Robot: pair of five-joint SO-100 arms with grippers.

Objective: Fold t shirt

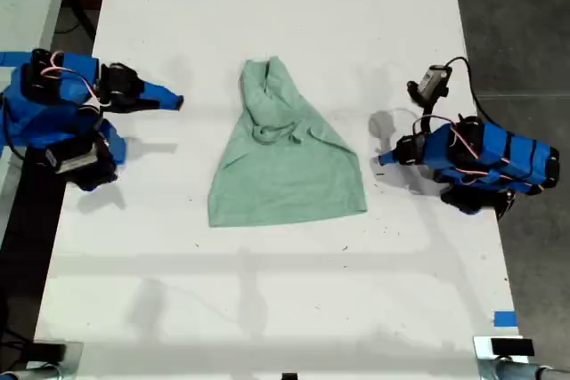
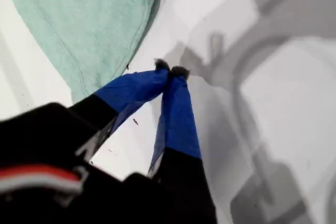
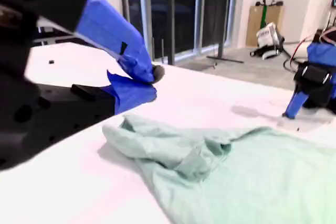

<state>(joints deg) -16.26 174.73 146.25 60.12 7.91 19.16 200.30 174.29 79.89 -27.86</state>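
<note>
The t shirt (image 1: 285, 162) lies mid-table (image 1: 267, 309), part-gathered. Its narrow end is rumpled into soft ridges at 12 o'clock in the exterior view, and its wide hem lies flat toward 6. The cloth is a pale mint knit, matte and limp, with stitched edges, and the table is smooth and white.

My first claw (image 1: 385, 159) sits at the shirt's 3 o'clock in that view, tips together and holding nothing, just off the fabric edge. My second claw (image 1: 176, 101) waits well apart at 10 o'clock, tips also together and empty.

To fold well, I judge both should open, pinch a single layer at the corners, lift low, and carry the cloth over evenly so it doesn't bunch further.
</note>
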